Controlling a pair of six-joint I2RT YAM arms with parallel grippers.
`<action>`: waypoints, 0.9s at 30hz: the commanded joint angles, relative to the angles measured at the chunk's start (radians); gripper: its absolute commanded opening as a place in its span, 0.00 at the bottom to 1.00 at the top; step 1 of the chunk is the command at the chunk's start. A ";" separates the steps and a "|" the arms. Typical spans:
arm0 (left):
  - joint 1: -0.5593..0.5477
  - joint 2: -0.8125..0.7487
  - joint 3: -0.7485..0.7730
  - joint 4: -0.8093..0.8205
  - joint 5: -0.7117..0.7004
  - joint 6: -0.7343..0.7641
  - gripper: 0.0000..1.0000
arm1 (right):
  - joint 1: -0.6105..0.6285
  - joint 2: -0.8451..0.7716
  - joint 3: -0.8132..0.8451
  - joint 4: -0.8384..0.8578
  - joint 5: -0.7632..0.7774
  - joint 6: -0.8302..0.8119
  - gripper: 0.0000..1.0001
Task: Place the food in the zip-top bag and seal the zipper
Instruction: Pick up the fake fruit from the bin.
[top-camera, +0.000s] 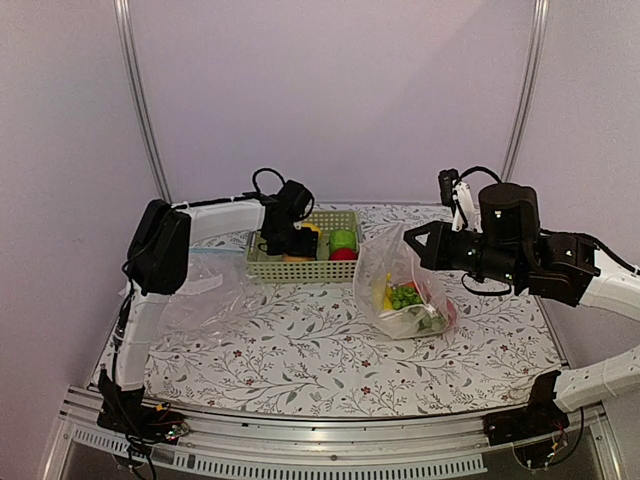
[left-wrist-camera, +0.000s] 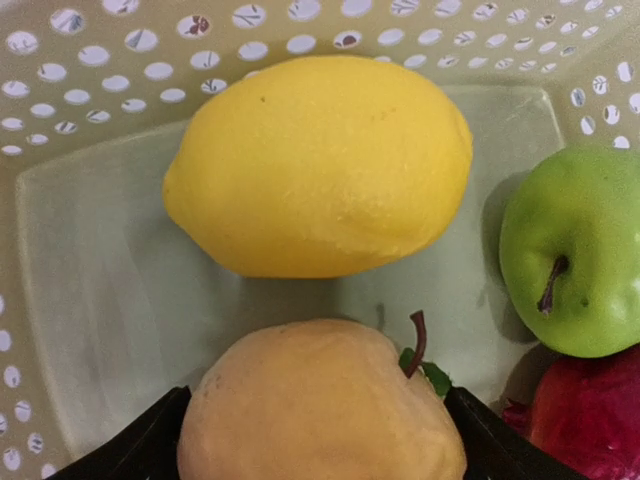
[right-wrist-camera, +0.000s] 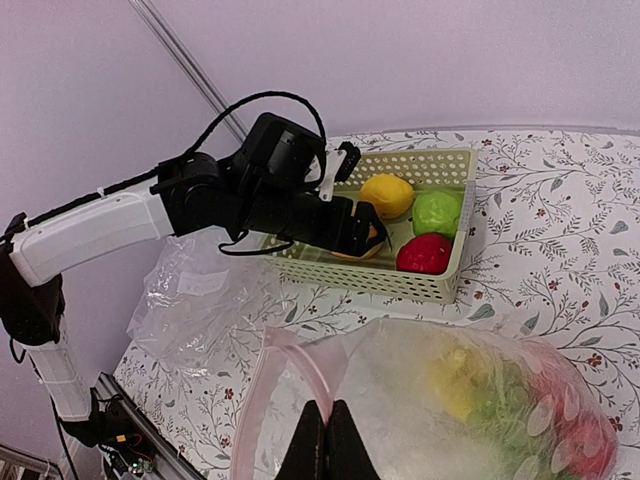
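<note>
My left gripper (top-camera: 283, 243) reaches into the pale green basket (top-camera: 300, 270). Its black fingers (left-wrist-camera: 140, 450) are on both sides of the orange peach (left-wrist-camera: 320, 400), still open but closing on it. A lemon (left-wrist-camera: 320, 165), a green fruit (left-wrist-camera: 575, 260) and a red apple (left-wrist-camera: 590, 420) lie beside it. My right gripper (right-wrist-camera: 328, 430) is shut on the pink zipper strip (right-wrist-camera: 300, 370) of the zip-top bag (top-camera: 400, 290) and holds its mouth up and open. Inside the bag lie green grapes (top-camera: 404, 296), a yellow piece and a red piece. The white slider is not visible.
A second clear bag (top-camera: 200, 280) with a white label lies crumpled at the table's left, beside the left arm. The basket (right-wrist-camera: 400, 280) stands at the back middle, left of the zip-top bag. Metal frame posts rise at the back corners.
</note>
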 joint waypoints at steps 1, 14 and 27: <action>0.017 0.007 0.025 -0.017 0.016 0.010 0.82 | 0.003 0.009 0.010 -0.002 0.018 -0.002 0.00; 0.017 -0.106 -0.078 0.065 0.003 -0.003 0.70 | 0.005 0.013 0.011 -0.001 0.022 -0.004 0.00; 0.016 -0.450 -0.317 0.235 -0.011 -0.028 0.67 | 0.003 0.014 0.017 -0.001 0.020 -0.004 0.00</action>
